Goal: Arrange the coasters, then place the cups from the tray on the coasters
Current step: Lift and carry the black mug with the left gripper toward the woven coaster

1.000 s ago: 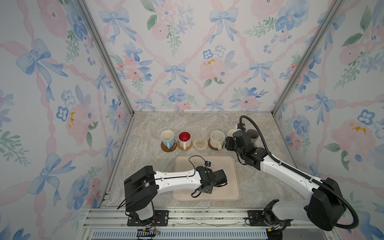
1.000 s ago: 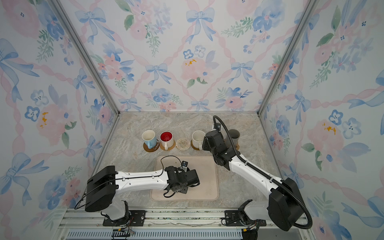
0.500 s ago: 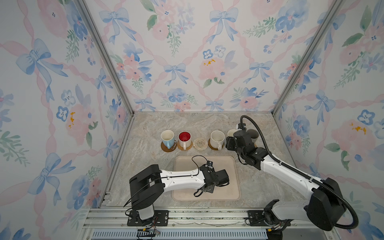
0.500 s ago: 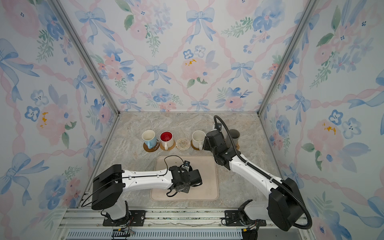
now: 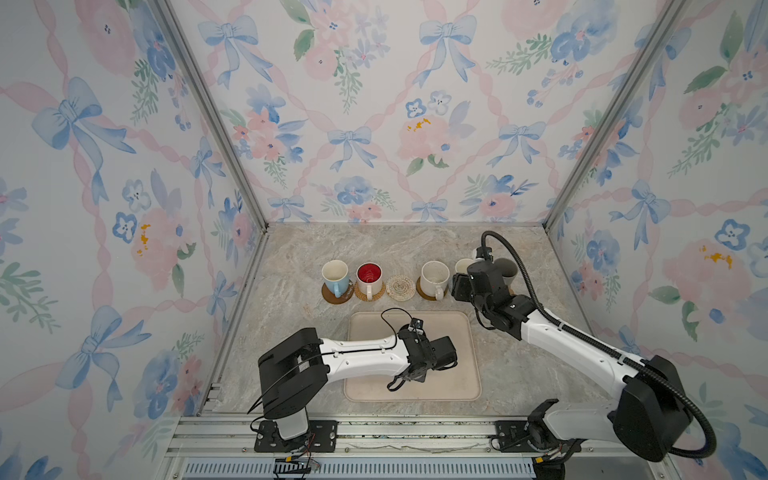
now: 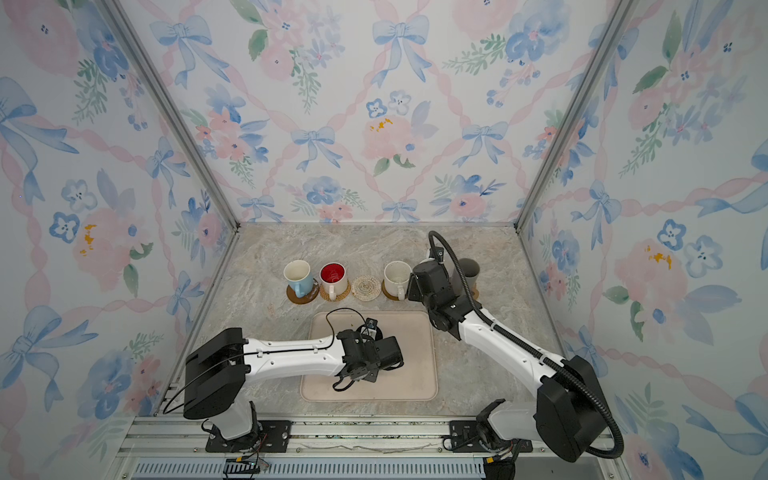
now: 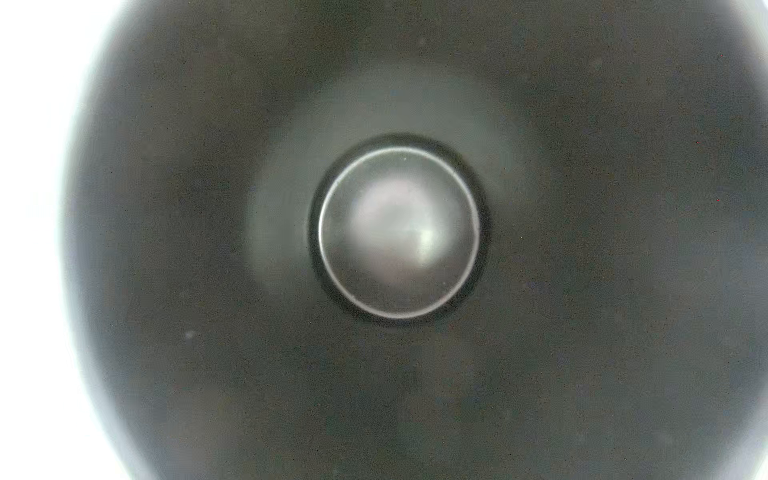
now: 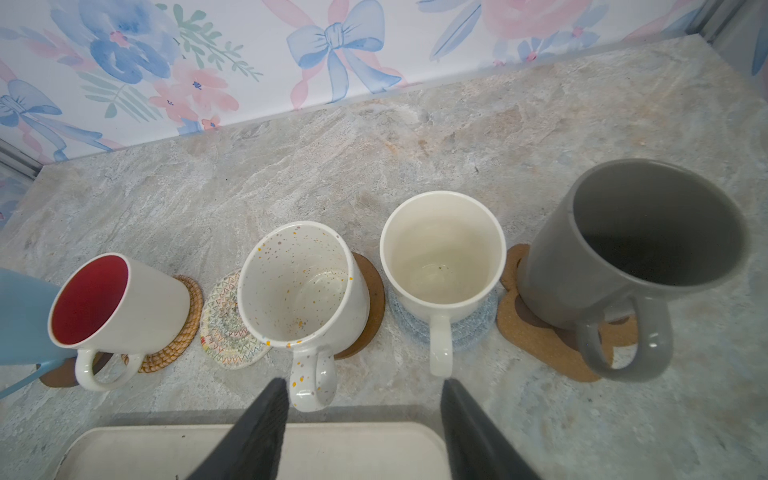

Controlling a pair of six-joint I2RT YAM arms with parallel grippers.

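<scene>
The black cup (image 5: 444, 351) is on the beige tray (image 5: 463, 376), and my left gripper (image 5: 430, 358) is right at it. The left wrist view is filled by that cup's dark inside (image 7: 399, 232), so the jaws are hidden. My right gripper (image 8: 365, 399) is open and empty over the table between tray and cup row. In that row stand the light blue cup (image 5: 335, 276), red-inside cup (image 8: 120, 299), speckled cup (image 8: 299, 286), cream cup (image 8: 442, 253) and grey cup (image 8: 640, 245), each on a coaster. The cream woven coaster (image 8: 224, 328) is bare.
The speckled cup's handle sits close to one right finger (image 8: 266, 415). The paw-shaped coaster (image 8: 536, 340) juts out from under the grey cup. The enclosure's floral walls close in the back and both sides. The right arm's cable (image 5: 515, 266) arcs over the grey cup.
The left gripper slid a little to the right over the tray, up to the black cup, then closed. The right arm has not moved.
</scene>
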